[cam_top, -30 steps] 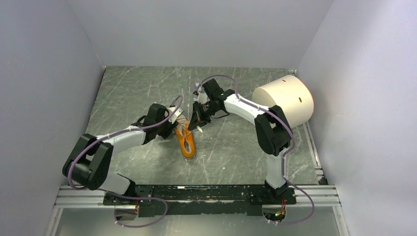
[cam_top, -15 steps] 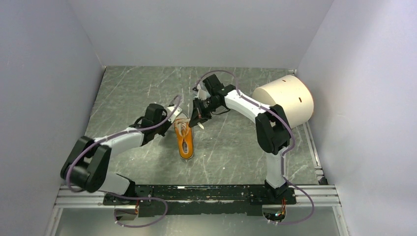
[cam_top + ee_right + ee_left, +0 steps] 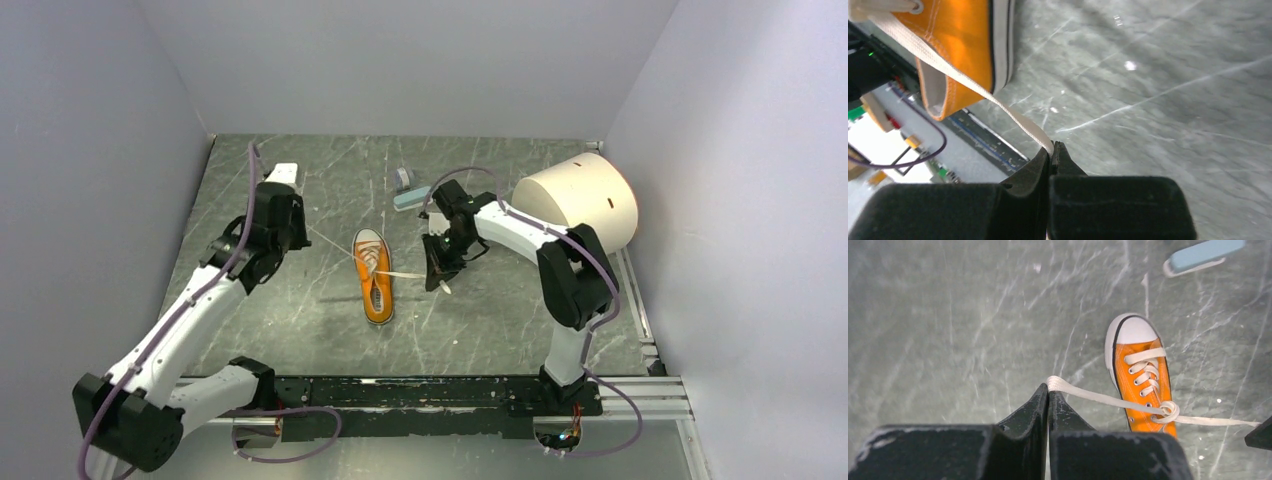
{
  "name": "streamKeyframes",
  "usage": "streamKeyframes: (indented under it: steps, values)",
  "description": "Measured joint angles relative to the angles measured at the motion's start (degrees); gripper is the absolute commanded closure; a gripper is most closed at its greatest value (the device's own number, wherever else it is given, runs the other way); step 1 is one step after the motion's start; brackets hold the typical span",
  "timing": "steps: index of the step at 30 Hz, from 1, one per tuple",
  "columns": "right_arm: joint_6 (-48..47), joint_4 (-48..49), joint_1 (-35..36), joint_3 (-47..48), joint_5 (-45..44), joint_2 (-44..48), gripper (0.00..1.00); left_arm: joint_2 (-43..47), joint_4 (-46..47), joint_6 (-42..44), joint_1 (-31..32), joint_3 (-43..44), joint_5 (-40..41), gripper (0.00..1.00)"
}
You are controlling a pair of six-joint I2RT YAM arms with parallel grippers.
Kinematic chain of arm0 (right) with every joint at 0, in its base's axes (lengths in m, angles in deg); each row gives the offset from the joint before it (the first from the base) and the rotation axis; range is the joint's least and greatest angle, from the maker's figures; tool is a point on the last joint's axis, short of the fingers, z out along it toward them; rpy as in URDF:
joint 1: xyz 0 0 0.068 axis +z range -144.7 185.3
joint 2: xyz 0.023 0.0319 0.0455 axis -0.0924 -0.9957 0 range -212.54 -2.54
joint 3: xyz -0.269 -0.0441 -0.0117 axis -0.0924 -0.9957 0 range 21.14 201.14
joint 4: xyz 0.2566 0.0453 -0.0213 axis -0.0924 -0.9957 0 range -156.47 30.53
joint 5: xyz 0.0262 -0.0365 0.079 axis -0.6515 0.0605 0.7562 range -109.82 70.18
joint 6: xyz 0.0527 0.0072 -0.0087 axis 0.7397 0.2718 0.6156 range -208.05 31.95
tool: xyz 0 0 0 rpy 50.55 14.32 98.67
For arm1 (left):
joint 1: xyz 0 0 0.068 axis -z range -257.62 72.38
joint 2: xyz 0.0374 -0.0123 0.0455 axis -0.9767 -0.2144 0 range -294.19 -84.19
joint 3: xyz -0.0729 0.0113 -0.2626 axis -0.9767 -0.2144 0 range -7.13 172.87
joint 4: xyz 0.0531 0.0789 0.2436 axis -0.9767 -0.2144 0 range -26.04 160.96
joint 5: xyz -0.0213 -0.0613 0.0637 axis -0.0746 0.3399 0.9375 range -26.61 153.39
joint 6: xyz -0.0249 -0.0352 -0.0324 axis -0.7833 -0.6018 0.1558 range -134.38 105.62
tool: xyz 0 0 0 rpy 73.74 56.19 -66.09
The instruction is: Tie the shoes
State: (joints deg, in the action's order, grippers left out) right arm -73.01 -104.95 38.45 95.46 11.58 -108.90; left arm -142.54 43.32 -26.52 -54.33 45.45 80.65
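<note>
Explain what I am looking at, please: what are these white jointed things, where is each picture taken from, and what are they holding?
They are two robot arms bolted to a table. One picture looks down from above; the other two come from a camera on each wrist. An orange sneaker lies between them, with a white drum and a pale blue block farther back. The left gripper is shut on the left lace, the right gripper on the right lace, each stretched out sideways from the sneaker.

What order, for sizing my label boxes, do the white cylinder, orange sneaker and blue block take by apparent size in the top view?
1. white cylinder
2. orange sneaker
3. blue block
The white cylinder may sit nearer the camera, yet the gaps are plain.
</note>
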Motion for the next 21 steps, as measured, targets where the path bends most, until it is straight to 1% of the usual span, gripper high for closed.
streamKeyframes:
  steps: [3,6,8,14,18,21]
  values:
    - [-1.01,-0.48,-1.03,-0.2,-4.46,0.92,1.0,-3.78,-6.71,-9.73,-1.62,2.1,-0.09,0.95]
    - [-1.29,-0.59,-2.49,-0.2,-8.28,2.03,1.0,-6.32,-12.24,-16.85,-3.48,-0.76,-1.73,0.95]
    - [-1.42,-0.85,-4.0,-0.13,-11.02,2.99,1.0,-6.64,-15.37,-19.78,-5.11,-3.37,-2.93,0.95]
    - [-1.4,-1.36,-6.73,-0.57,-17.84,8.0,1.0,-6.4,-20.96,-24.17,-6.69,-4.15,-2.99,0.95]
    - [-0.83,-0.33,-8.2,-5.09,-19.71,13.49,1.0,-5.84,-23.56,-25.79,-8.04,-4.0,-1.84,0.95]
    - [0.24,-0.07,-10.8,-7.28,-22.36,14.99,1.0,-5.97,-24.55,-26.82,-9.99,-4.0,-1.84,0.95]
